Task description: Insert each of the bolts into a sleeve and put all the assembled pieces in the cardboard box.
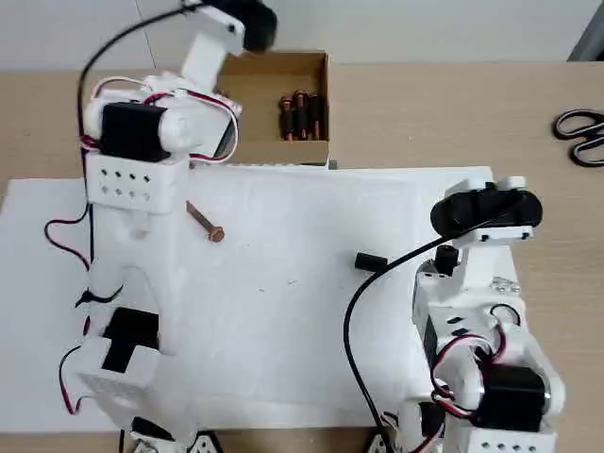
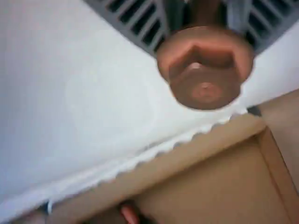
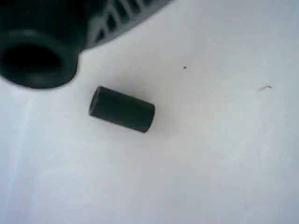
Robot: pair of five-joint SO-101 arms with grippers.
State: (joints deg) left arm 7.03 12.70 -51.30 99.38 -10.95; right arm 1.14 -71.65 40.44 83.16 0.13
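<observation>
In the left wrist view a copper bolt (image 2: pixel 204 70) points its hex head at the camera, with my left gripper (image 2: pixel 205 16) shut on its shaft, above the white sheet near the cardboard box (image 2: pixel 219 186). My right gripper (image 3: pixel 51 23) is shut on a black sleeve (image 3: pixel 35 58), its open bore facing the camera. A second black sleeve (image 3: pixel 122 109) lies on its side on the sheet just beyond it, also seen as the loose sleeve (image 1: pixel 370 260) in the high view. A loose bolt (image 1: pixel 204 223) lies on the sheet beside the left arm.
The cardboard box (image 1: pixel 326 90) stands at the back edge of the white sheet (image 1: pixel 283 311) and holds several assembled pieces (image 1: pixel 302 115). Scissors (image 1: pixel 580 134) lie at the far right of the wooden table. The right arm (image 1: pixel 486 212) rises at the sheet's right side.
</observation>
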